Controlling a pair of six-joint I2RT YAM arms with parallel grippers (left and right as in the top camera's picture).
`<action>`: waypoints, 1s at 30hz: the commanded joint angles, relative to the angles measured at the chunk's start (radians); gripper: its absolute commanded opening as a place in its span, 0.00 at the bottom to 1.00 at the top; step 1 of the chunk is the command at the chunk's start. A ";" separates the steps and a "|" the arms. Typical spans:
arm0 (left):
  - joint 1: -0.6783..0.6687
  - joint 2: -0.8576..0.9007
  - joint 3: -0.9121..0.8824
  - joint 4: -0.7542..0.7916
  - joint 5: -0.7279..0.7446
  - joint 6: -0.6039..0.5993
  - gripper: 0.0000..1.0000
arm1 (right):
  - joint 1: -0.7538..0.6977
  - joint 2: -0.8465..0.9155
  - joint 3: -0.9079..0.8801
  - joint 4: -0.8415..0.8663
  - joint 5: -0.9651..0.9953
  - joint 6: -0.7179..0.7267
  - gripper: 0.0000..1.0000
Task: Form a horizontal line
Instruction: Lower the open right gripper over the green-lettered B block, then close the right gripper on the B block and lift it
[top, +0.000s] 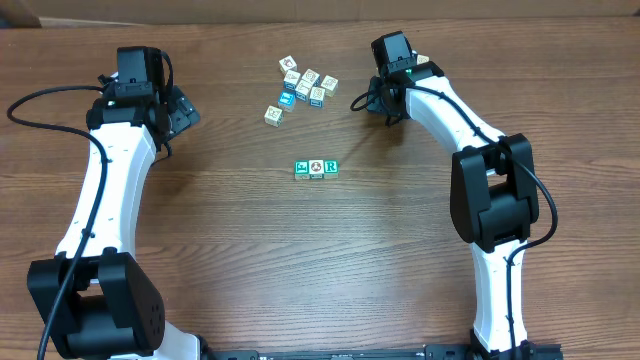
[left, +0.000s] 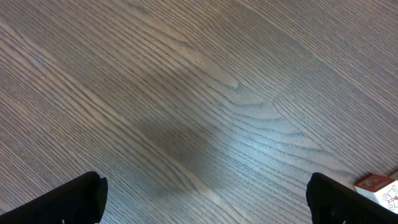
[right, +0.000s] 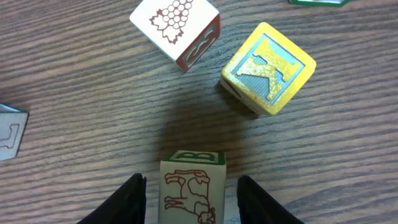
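The horizontal line is a short row of three touching cubes at mid-table: a green one, a white one with a round picture, and a green "R" cube. At the back right, my right gripper stands open astride a white cube with a brown animal outline and a green "B" face. A narrow gap shows on each side of that cube, which rests on the wood. The left gripper is open wide over bare wood at the back left, with nothing between its fingers.
Several loose cubes lie clustered at the back centre, and one sits apart. Just ahead of the right gripper are a white grape cube and a yellow cube. A red-and-white cube sits by the left gripper's right finger.
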 joint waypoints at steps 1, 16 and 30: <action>-0.008 -0.003 0.006 0.001 0.003 0.001 1.00 | 0.006 -0.010 0.023 0.004 -0.001 -0.039 0.41; -0.008 -0.003 0.006 0.000 0.003 0.001 1.00 | 0.005 -0.010 0.024 -0.016 0.000 -0.039 0.24; -0.008 -0.003 0.006 0.000 0.002 0.001 1.00 | 0.005 -0.010 0.038 -0.032 0.000 -0.050 0.42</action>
